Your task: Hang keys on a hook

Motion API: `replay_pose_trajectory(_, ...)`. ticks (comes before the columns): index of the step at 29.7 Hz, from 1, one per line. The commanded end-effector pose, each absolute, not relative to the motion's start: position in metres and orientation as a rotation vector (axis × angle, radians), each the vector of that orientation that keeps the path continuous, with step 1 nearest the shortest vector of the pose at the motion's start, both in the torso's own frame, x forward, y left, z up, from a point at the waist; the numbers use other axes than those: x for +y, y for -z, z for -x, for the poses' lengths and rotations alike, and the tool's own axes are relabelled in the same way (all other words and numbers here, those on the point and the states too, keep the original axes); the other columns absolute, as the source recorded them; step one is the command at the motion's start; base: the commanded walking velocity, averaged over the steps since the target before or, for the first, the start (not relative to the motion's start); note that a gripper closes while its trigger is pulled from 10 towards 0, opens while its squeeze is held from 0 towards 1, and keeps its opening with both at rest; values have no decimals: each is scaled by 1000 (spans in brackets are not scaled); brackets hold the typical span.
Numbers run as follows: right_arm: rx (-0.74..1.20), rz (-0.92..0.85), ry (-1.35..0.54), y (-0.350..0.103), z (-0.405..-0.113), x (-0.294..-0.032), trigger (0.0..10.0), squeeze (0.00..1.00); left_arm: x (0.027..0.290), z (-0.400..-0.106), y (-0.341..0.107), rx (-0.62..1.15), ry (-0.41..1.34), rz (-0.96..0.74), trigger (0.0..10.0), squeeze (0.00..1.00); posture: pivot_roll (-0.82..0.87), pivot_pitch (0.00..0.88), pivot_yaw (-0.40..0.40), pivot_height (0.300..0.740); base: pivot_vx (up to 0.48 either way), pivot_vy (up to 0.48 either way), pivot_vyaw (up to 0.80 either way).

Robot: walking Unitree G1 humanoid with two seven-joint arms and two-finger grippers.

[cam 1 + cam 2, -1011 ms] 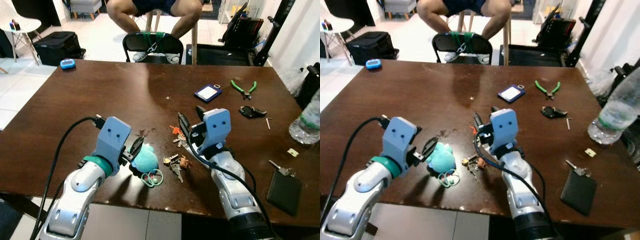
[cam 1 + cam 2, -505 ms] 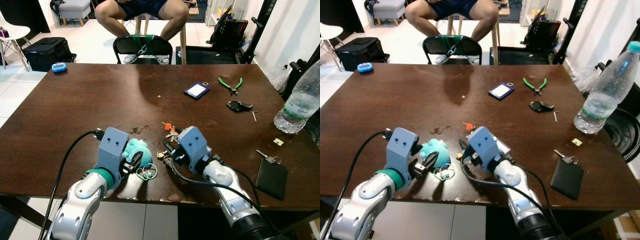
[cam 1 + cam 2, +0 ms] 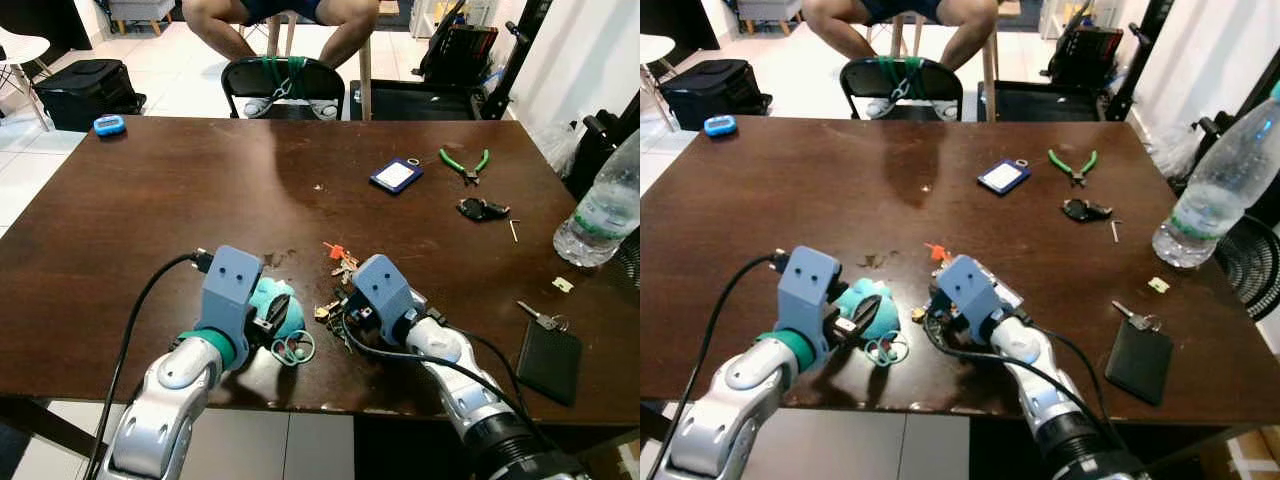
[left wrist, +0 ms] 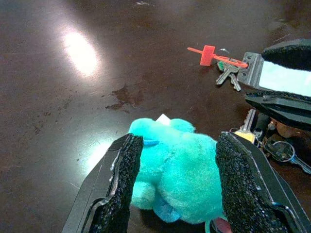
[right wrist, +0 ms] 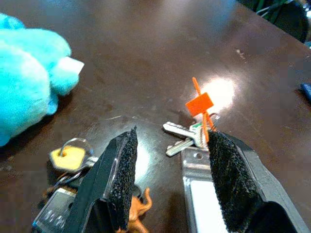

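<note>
A teal plush keychain (image 3: 277,304) with green rings (image 3: 294,349) lies near the front edge of the dark wooden table (image 3: 180,200). My left gripper (image 4: 179,143) is open, its fingers (image 4: 121,179) standing on either side of the plush. Just right of it lies a bunch of keys (image 3: 334,307) with a yellow-capped key (image 5: 68,155). My right gripper (image 5: 170,138) hovers low over that bunch, open. Ahead of its fingertips lie silver keys with an orange tag (image 5: 199,104), and a silver tag plate (image 5: 201,194) lies between the fingers. No hook can be seen.
Farther back on the right lie a blue card tag (image 3: 396,175), green pliers (image 3: 464,163) and a black car key (image 3: 484,210). A water bottle (image 3: 600,210) and a black wallet (image 3: 549,352) sit at the right edge. A person's legs (image 3: 290,15) show behind a black chair (image 3: 290,80).
My right gripper has come down from a raised pose to just above the key bunch. My left gripper has come down so that its fingers straddle the plush.
</note>
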State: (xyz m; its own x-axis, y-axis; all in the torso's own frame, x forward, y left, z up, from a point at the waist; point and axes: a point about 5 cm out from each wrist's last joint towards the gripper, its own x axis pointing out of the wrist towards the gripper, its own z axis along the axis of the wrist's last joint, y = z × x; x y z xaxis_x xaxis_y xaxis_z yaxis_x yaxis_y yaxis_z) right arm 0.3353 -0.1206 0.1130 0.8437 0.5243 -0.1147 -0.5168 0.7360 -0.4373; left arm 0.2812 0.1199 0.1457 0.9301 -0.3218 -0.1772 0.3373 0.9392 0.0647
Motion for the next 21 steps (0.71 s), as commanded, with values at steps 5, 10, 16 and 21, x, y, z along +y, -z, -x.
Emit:
replay_pose_trajectory(5, -72, 385, -785, -124, -321, -107, 10000, 0, 123, -279, -142, 188, 316, -101, 10000, 0, -56, 74, 103, 740, 0, 0, 0)
replay_pose_trajectory(10, -71, 448, -868, -125, -309, -112, 10000, 0, 122, -278, -143, 187, 319, -99, 10000, 0, -56, 74, 103, 740, 0, 0, 0)
replay_pose_trajectory(16, 6, 542, -862, -118, -304, -137, 10000, 0, 120, -278, -142, 191, 327, -95, 10000, 0, -77, 79, 104, 740, 0, 0, 0)
replay_pose_trajectory(21, 36, 571, -877, -114, -302, -141, 10000, 0, 118, -279, -141, 194, 334, -93, 10000, 0, -86, 77, 107, 740, 0, 0, 0)
